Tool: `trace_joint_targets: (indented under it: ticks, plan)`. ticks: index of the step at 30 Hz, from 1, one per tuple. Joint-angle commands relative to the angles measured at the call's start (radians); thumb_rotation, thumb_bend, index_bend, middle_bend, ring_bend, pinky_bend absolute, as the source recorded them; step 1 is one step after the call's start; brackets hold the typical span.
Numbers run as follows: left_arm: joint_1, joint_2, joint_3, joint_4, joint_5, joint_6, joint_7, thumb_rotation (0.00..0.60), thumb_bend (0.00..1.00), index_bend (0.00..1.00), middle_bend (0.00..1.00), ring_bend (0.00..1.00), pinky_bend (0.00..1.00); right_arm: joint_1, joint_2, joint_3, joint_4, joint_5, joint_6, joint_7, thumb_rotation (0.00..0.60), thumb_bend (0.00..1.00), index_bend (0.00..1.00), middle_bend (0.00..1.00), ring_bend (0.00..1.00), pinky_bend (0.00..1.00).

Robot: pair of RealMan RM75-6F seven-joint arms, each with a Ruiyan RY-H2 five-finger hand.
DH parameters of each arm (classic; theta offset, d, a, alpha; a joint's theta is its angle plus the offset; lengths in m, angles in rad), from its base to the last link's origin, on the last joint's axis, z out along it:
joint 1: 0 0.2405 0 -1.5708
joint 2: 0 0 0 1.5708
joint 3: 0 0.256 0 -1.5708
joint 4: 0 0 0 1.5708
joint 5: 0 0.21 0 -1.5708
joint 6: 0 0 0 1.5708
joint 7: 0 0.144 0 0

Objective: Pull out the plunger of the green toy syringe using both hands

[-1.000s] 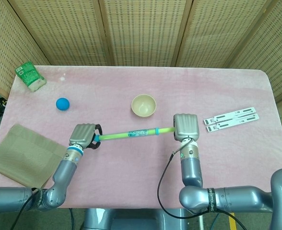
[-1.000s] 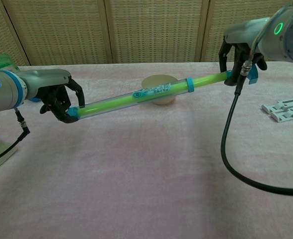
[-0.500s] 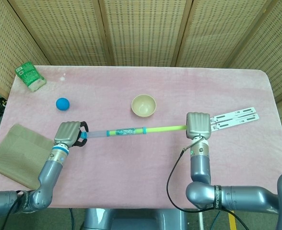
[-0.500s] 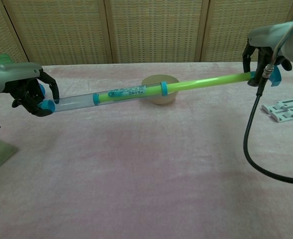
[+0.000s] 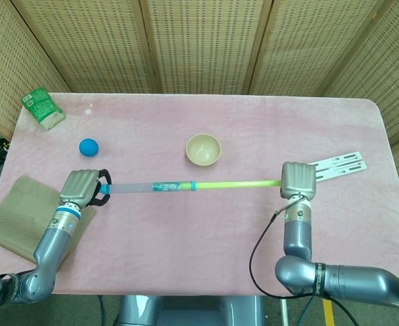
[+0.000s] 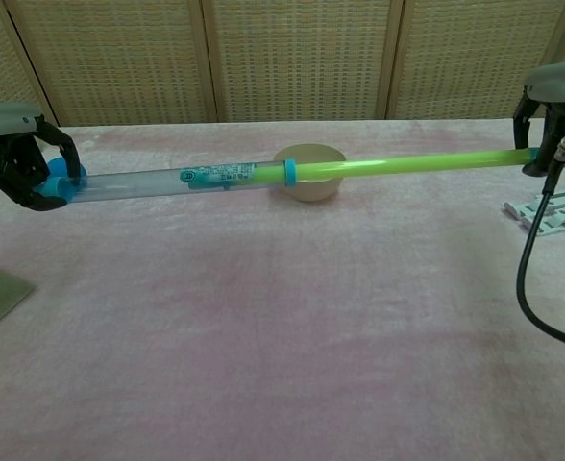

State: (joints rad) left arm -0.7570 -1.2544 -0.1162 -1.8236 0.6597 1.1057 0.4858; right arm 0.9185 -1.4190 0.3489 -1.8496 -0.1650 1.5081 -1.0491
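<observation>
From the head view, the syringe (image 5: 152,187) is held stretched level above the table (image 5: 206,238), presumably so the plunger (image 5: 237,183) can slide straight out of the clear tube. The tube's end is gripped by the left hand (image 5: 81,187), fingers curled round it; the plunger's far end is clasped under the right hand (image 5: 298,179). In the chest view, the left hand (image 6: 23,171) is seen clamped on the tube, the right hand (image 6: 550,125) closed on the green rod, with the bowl (image 6: 309,173) behind.
</observation>
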Motion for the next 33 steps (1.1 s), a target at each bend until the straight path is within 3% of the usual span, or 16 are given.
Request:
trace_joint_targets:
  ticks: [1,17,20,23,27,31,33]
  plan:
    - [0.005,0.009,0.003,-0.008,0.006,-0.001,0.001,0.600,0.39,0.52,0.88,0.78,0.70,-0.005,0.008,0.001,-0.011,-0.003,0.006,0.002,0.600,0.62,0.85,1.00,1.00,0.75]
    - [0.030,0.041,0.019,-0.061,0.026,0.021,0.015,0.600,0.39,0.52,0.88,0.78,0.70,-0.033,0.051,0.002,-0.076,-0.005,0.039,0.007,0.600,0.62,0.84,1.00,1.00,0.75]
    - [0.033,0.043,0.019,-0.070,0.027,0.027,0.020,0.600,0.38,0.50,0.87,0.78,0.70,-0.037,0.059,0.002,-0.092,-0.009,0.042,0.010,0.600,0.58,0.83,1.00,1.00,0.74]
    - [0.034,0.046,0.022,-0.082,0.033,0.032,0.031,0.600,0.32,0.38,0.74,0.69,0.64,-0.041,0.069,-0.001,-0.111,-0.010,0.039,0.008,0.600,0.45,0.70,0.91,0.93,0.70]
    - [0.028,0.070,0.049,-0.105,0.021,0.027,0.085,0.600,0.20,0.16,0.37,0.40,0.45,-0.039,0.095,-0.009,-0.150,0.028,0.042,-0.034,0.600,0.29,0.45,0.61,0.69,0.54]
    - [0.029,0.095,0.071,-0.144,0.014,0.034,0.124,0.600,0.13,0.06,0.16,0.21,0.31,-0.035,0.117,-0.009,-0.179,0.096,0.052,-0.078,0.600,0.21,0.26,0.34,0.43,0.35]
    - [0.032,0.117,0.081,-0.176,0.010,0.029,0.132,0.600,0.11,0.04,0.10,0.16,0.27,-0.035,0.127,-0.007,-0.187,0.135,0.045,-0.090,0.600,0.19,0.22,0.26,0.34,0.31]
